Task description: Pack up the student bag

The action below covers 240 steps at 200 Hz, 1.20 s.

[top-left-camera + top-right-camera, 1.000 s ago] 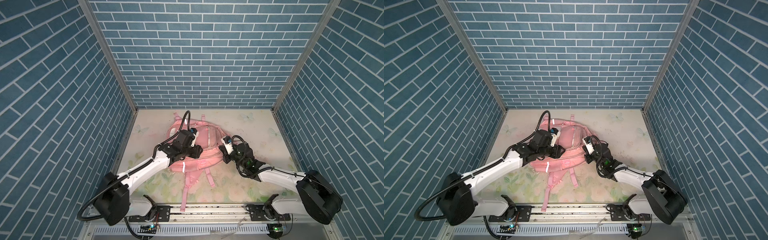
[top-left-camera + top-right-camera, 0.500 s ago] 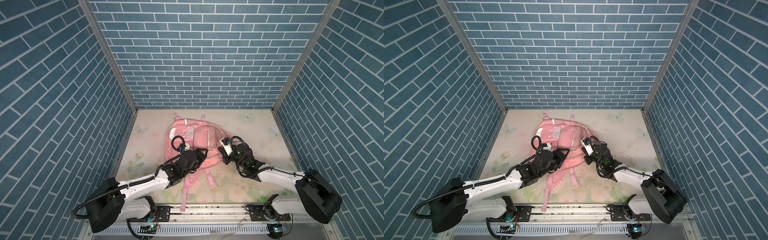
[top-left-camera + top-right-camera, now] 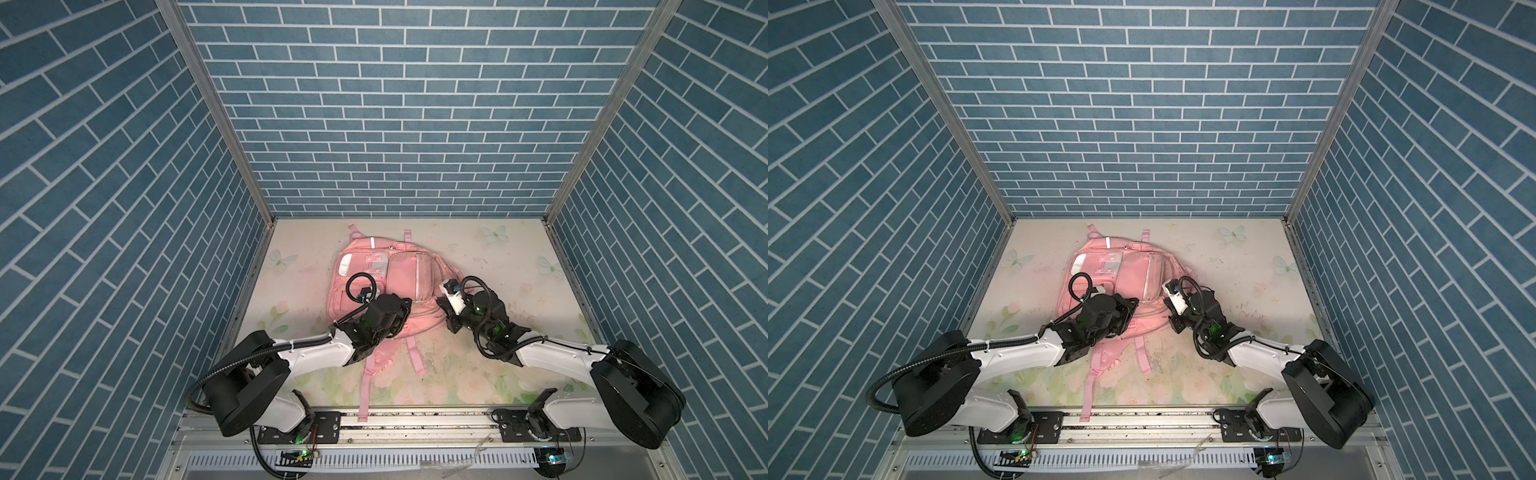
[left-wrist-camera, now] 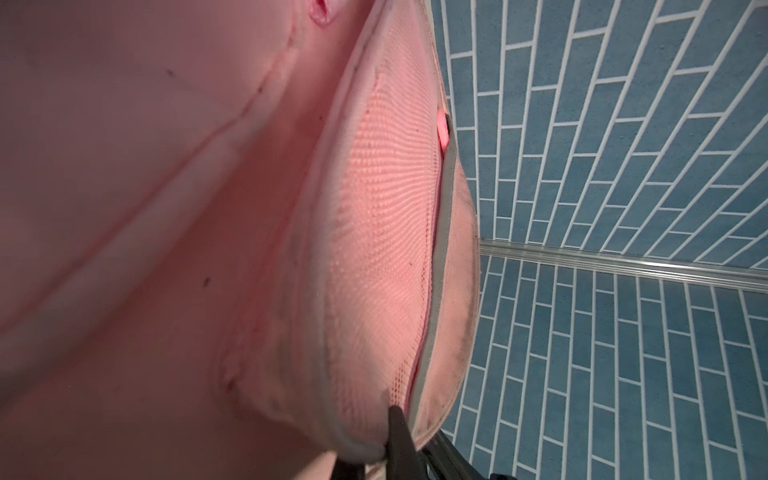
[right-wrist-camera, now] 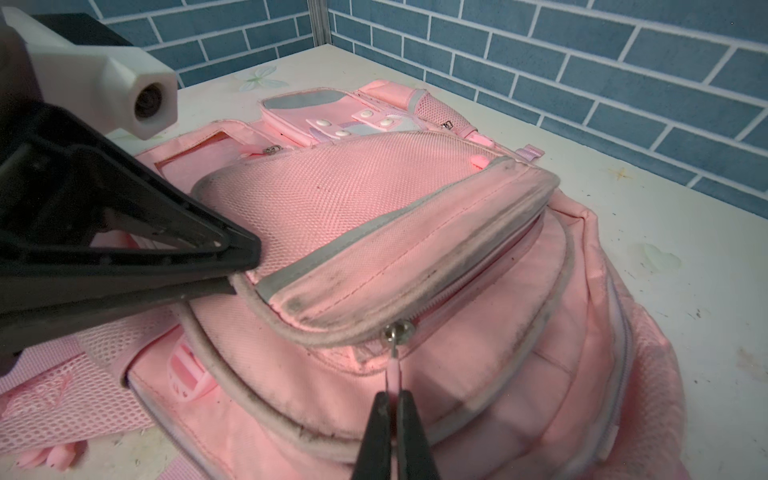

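Note:
The student bag is a pink backpack lying flat, front pockets up, mid-table in both top views. My left gripper is at its near end, shut on the grey piped rim of the mesh front pocket. The right wrist view shows its black fingers clamped there, and in the left wrist view the gripper pinches that rim. My right gripper is at the bag's near right corner, shut on the pink zipper pull below the metal slider.
Blue brick walls close in the left, back and right sides. The floral tabletop lies bare to the bag's right. Two pink straps trail toward me, one over the front edge onto the metal rail.
My left arm turned its gripper at the bag's near end. Its gripper went from open to shut on the pocket rim. The right gripper kept its hold.

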{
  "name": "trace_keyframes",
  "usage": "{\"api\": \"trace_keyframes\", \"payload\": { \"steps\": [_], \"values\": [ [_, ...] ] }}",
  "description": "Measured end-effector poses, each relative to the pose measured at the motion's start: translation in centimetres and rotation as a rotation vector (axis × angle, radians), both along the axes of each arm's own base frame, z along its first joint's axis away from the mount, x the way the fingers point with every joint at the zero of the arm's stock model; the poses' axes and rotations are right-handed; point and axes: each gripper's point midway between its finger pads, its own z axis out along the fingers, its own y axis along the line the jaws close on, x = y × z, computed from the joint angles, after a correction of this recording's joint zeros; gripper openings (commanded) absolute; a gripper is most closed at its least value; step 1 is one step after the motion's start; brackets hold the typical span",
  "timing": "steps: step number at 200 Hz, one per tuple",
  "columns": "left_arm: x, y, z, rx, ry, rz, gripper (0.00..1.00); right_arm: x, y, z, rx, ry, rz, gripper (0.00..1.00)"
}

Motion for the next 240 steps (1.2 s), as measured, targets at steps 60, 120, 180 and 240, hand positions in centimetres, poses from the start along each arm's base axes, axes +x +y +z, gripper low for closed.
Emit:
{"api": "trace_keyframes", "payload": {
  "steps": [60,120,180,240],
  "values": [
    [-0.2,0.4,0.2,0.067,-0.031,-0.256,0.00,5.7,-1.9,-0.3,0.028,0.051,-0.058,0.00],
    [2.6,3.1,1.7,0.346,-0.067,-0.608,0.00,7.2,-1.3,-0.5,-0.019,0.083,-0.023,0.00],
    [6.6,8.0,1.2,0.526,-0.030,-0.748,0.38,1.3,4.0,1.4,-0.057,0.027,0.113,0.00],
    [5.8,10.7,3.7,0.423,-0.057,-0.441,0.59,0.9,6.2,0.0,-0.083,0.061,0.124,0.00]
  ]
}}
